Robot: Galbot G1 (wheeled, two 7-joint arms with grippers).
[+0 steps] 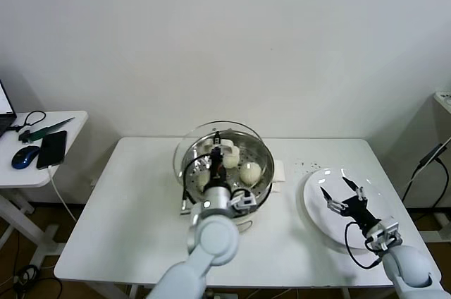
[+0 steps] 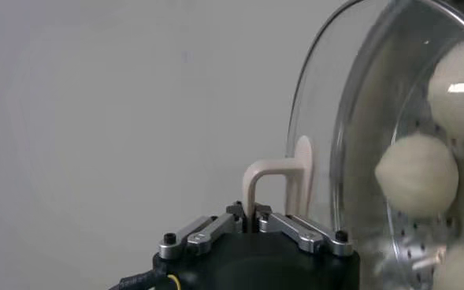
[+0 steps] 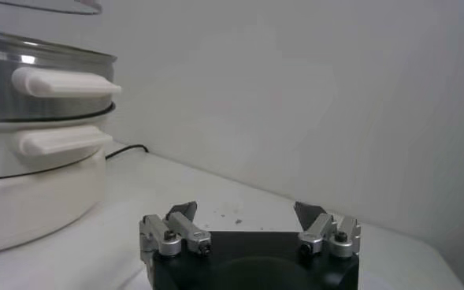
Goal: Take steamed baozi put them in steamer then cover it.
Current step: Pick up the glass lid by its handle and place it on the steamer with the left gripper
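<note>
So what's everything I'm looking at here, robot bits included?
steamed baozi: at least three visible, cream-white, inside the steamer
steamer: one, shiny steel on a cream-white base, mid-table
glass lid: one, clear with white handle, held over the steamer
plate: one, white, bare, at the table's right side
table: one, white
side table: one, white, far left, carrying a blue mouse, black phone and cables
left gripper: jaws shut on the lid's handle
right gripper: jaws open, over the plate
</note>
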